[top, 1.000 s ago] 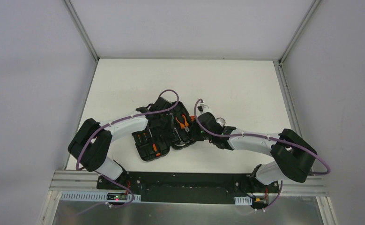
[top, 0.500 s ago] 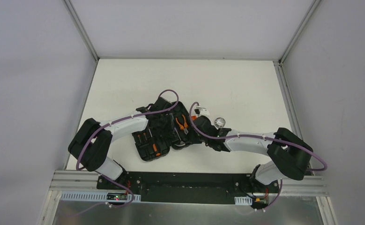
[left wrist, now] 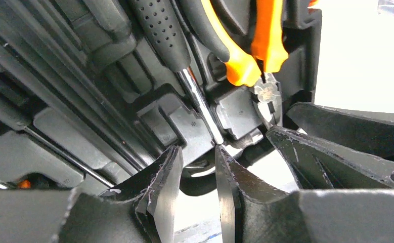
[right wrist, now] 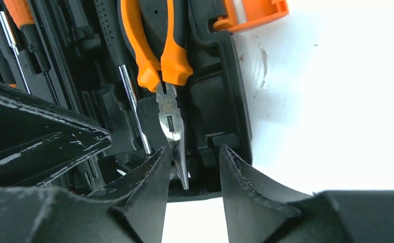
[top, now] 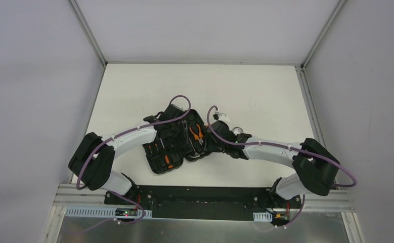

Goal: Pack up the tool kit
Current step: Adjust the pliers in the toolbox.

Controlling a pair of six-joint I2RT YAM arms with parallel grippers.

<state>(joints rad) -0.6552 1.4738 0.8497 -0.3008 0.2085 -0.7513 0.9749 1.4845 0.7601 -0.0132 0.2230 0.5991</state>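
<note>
A: Right pincer (right wrist: 190,157) has just let go. Its fingers are now spread either side of the pliers (right wrist: 160,61) nose, gripping nothing I can see.
B: Left pincer (left wrist: 199,154)?
A: Eased wider too. Narrow gap, nothing in it, a steel shaft (left wrist: 200,104) ending just above.
B: Case (top: 159,166)?
A: Open, middle of the bench (top: 265,96), between both arms. Pliers look seated at its right edge. I judge that tool packed, the case not yet shut.

The fingers (right wrist: 146,192) of the right gripper (right wrist: 192,157) are now spread wider around the orange-handled steel pliers (right wrist: 170,114); the left arm (top: 134,135) is still over the case.
</note>
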